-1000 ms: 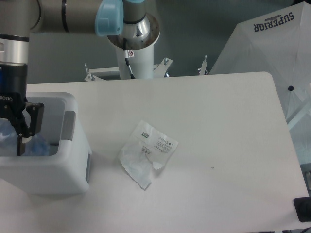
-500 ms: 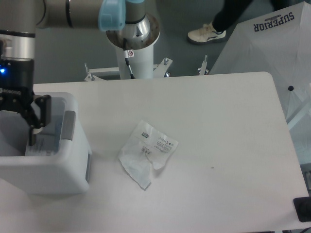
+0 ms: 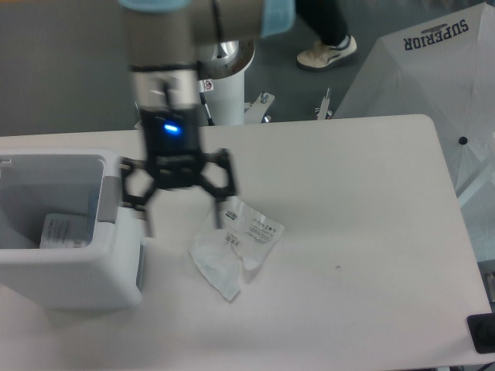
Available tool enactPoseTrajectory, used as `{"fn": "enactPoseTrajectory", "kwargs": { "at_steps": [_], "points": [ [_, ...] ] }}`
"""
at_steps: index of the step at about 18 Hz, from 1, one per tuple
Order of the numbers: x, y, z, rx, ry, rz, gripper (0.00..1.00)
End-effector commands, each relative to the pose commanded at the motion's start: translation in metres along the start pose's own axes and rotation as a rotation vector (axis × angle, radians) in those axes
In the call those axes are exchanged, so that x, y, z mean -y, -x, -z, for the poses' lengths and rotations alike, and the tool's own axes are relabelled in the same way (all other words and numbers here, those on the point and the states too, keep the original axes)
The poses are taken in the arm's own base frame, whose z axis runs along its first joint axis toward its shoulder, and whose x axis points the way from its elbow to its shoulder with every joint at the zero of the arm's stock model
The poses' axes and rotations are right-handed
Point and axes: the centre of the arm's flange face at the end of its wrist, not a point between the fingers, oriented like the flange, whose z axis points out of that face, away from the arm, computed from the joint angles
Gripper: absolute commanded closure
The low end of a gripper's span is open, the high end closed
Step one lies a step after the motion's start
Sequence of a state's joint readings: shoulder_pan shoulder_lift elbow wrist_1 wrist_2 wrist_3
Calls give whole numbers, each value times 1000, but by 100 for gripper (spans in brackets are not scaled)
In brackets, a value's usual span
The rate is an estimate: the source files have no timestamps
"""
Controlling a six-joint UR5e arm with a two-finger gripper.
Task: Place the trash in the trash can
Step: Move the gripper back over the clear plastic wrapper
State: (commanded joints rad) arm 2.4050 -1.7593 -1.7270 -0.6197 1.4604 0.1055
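Gripper shifted right since earlier frame, off trash can opening, now centre-left of frame above table. Motion-blurred. Fingers spread wide, holding nothing. Plastic bag lies on table, centre frame, just right of and below fingertips. Plastic packaging lies inside trash can at left edge, label visible.

White table carries trash can (left), crumpled bag, perhaps labelled.
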Motion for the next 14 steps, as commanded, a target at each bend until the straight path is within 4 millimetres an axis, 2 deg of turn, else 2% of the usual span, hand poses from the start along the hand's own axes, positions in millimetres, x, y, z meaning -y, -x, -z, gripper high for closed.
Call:
{"fn": "enactPoseTrajectory", "kwargs": {
  "at_steps": [2, 4, 8, 12, 14],
  "points": [
    [-17, 17, -35, 8, 70, -51, 0],
    [-26, 30, -56, 8, 110, -69, 0],
    [-47, 41, -86, -1, 177, -93, 0],
    [-84, 55, -107, -44, 255, -315, 1],
    [-96, 57, -116, -67, 278, -404, 1]
  ]
}}
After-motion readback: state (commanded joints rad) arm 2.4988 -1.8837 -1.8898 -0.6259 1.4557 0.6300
